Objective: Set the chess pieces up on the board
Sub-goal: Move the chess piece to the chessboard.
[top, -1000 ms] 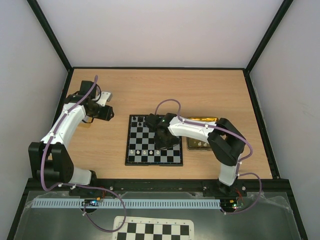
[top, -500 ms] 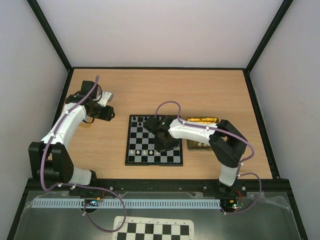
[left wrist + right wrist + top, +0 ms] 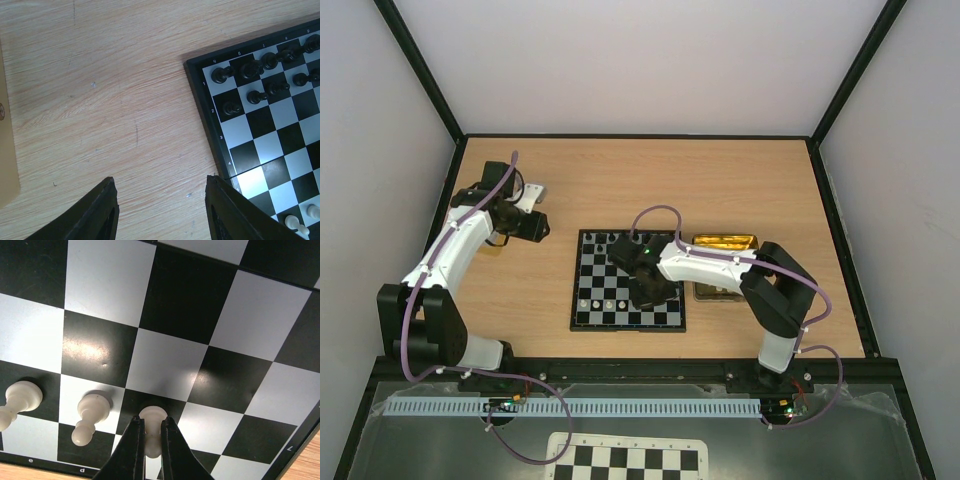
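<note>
Wood-grain table (image 3: 720,180) carries the glossy black-framed board (image 3: 595,292), with a gold tray (image 3: 725,241) at its right edge. Left gripper (image 3: 160,202) hangs open over bare wood beside the board's corner, unmoved. Right gripper (image 3: 152,426) has shifted slightly toward the near edge since a second ago. Its jaws pinch a smooth cream pawn (image 3: 152,413) over the near rows, just beside two white pawns (image 3: 91,412).
</note>
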